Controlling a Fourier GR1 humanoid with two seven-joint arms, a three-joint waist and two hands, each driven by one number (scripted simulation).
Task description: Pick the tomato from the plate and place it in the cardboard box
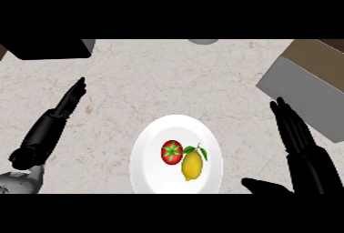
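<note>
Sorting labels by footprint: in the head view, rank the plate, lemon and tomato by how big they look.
1. plate, by far the largest
2. lemon
3. tomato, somewhat smaller than the lemon

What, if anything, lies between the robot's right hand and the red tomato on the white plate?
The yellow lemon does in part: it lies beside the red tomato on the white plate, on the side nearer the open right hand. From above, nothing covers the tomato.

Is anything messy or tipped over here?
No, nothing stands out. The tomato and lemon lie neatly side by side on the white plate, with nothing spilled on the counter.
</note>
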